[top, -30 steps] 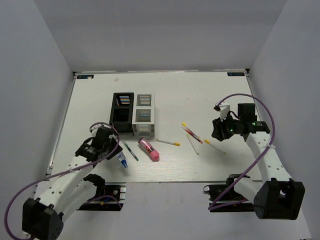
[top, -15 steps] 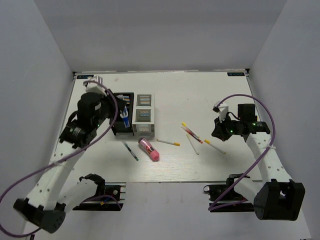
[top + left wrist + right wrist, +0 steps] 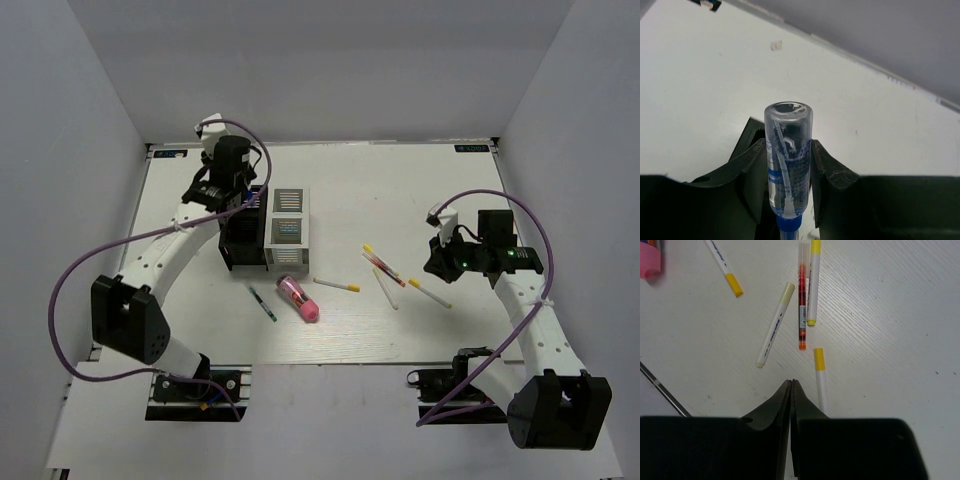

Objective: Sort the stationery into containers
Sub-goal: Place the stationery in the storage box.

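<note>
Blue-and-white tube (image 3: 788,160) clamped in the left gripper (image 3: 788,151) over the black organiser box's (image 3: 243,245) far end, far left; right gripper (image 3: 791,387), fingers pressed together and empty, hangs above yellow-tipped sticks (image 3: 774,325).

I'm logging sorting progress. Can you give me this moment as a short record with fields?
left pincer: shut on blue-and-white tube, above far end of black box
right pincer: shut, empty, over table
containers: black box and white box, joined
loose on table: pink marker, green pen, red pen, four yellow-tipped sticks
</note>
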Controlling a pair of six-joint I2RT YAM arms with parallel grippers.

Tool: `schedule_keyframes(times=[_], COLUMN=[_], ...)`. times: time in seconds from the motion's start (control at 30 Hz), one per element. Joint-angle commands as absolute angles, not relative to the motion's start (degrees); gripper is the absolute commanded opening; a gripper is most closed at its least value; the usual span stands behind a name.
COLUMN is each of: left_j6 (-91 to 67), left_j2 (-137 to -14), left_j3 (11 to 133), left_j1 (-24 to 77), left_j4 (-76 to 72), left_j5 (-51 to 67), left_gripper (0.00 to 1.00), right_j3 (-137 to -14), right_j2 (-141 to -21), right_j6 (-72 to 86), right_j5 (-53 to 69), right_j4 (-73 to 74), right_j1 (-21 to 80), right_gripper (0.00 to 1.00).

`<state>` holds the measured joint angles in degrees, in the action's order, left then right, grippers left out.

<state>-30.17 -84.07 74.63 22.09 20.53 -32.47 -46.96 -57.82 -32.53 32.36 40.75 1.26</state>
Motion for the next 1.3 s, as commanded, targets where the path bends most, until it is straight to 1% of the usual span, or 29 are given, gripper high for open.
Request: schedule_keyframes(times=[0.0, 0.1, 0.23, 0.27, 0.4, 0.5, 0.63, 0.77, 0.8, 0.83, 0.87, 0.9, 0.97, 1.07, 1.1, 1.13, 1.17, 1.2, 1.23, 1.27], left_j6=[-28.2, -23.8, -21.6, -21.6, -21.6, -20.8, -20.3, -20.3, -20.3, -20.3, -20.3, -20.9, -20.9, -21.4, -21.4, -21.4, -22.0, -22.0, -22.0, -22.0], left_j2=[-85.7, -86.2, -91.9, -93.4, -95.6, -98.9, -100.8, -100.8, -100.8, -100.8, -100.1, -99.5, -97.7, -95.8, -95.2, -94.7, -94.0, -93.0, -93.0, -92.1], left_j3=[79.7, 78.3, 80.5, 81.0, 81.0, 83.6, 83.7, 82.4, 82.4, 81.0, 80.3, 79.6, 77.4, 75.5, 74.6, 74.1, 74.1, 73.3, 73.3, 73.3], left_j1=[22.0, 22.0, 22.0, 22.0, 22.0, 22.7, 22.7, 22.7, 22.7, 22.7, 22.7, 22.7, 22.7, 22.7, 23.2, 23.2, 23.2, 23.2, 23.2, 23.2], left_j4=[15.9, 10.9, 13.0, 13.0, 12.5, 13.0, 13.7, 13.0, 13.0, 13.0, 13.0, 12.5, 12.5, 11.9, 12.5, 12.5, 12.5, 12.0, 12.0, 12.0], left_j5=[-38.7, -39.4, -41.5, -42.1, -43.2, -45.9, -46.9, -45.7, -45.7, -45.0, -45.0, -44.3, -42.8, -41.7, -41.7, -41.7, -41.1, -40.6, -40.6, -40.1], left_gripper=[0.0, 0.0, 0.0, 0.0, 0.0, 0.0, 0.0, 0.0, 0.05, 0.1, 0.12, 0.19, 0.29, 0.36, 0.4, 0.52, 0.57, 0.6, 0.68, 0.72], right_j3=[-46.2, -46.3, -46.3, -46.7, -47.0, -46.8, -46.6, -46.6, -46.6, -46.5, -46.4, -46.5, -46.6, -46.9, -47.1, -47.1, -47.3, -47.3, -47.3, -47.4], right_j2=[-57.0, -57.4, -58.1, -58.3, -58.6, -58.5, -58.4, -58.4, -58.5, -58.5, -58.6, -58.8, -59.1, -59.5, -59.8, -59.9, -60.2, -60.3, -60.4, -60.5], right_j6=[-33.2, -33.3, -33.3, -33.2, -33.4, -33.4, -33.5, -33.5, -33.5, -33.5, -33.4, -33.4, -33.1, -33.0, -33.0, -32.9, -33.0, -33.0, -32.9, -33.0], right_j5=[33.6, 33.8, 33.5, 33.4, 33.3, 33.0, 33.0, 33.1, 33.1, 33.1, 33.1, 33.1, 33.3, 33.3, 33.5, 33.6, 33.7, 33.8, 34.1, 34.3], right_j4=[41.6, 41.6, 41.4, 41.4, 42.0, 42.2, 42.3, 42.0, 42.0, 41.9, 41.8, 41.9, 41.6, 41.4, 41.4, 41.3, 41.3, 41.2, 41.2, 41.3], right_j1=[1.5, 1.5, 1.4, 1.5, 1.4, 1.2, 1.3, 1.2, 1.4, 1.4, 1.4, 1.3, 1.4, 1.3, 1.3, 1.3, 1.4, 1.4, 1.6, 1.4], right_gripper=[0.07, 0.07, 0.07, 0.08, 0.08, 0.08, 0.12, 0.23, 0.25, 0.25, 0.26, 0.26, 0.28, 0.28, 0.28, 0.28, 0.29, 0.31, 0.34, 0.38])
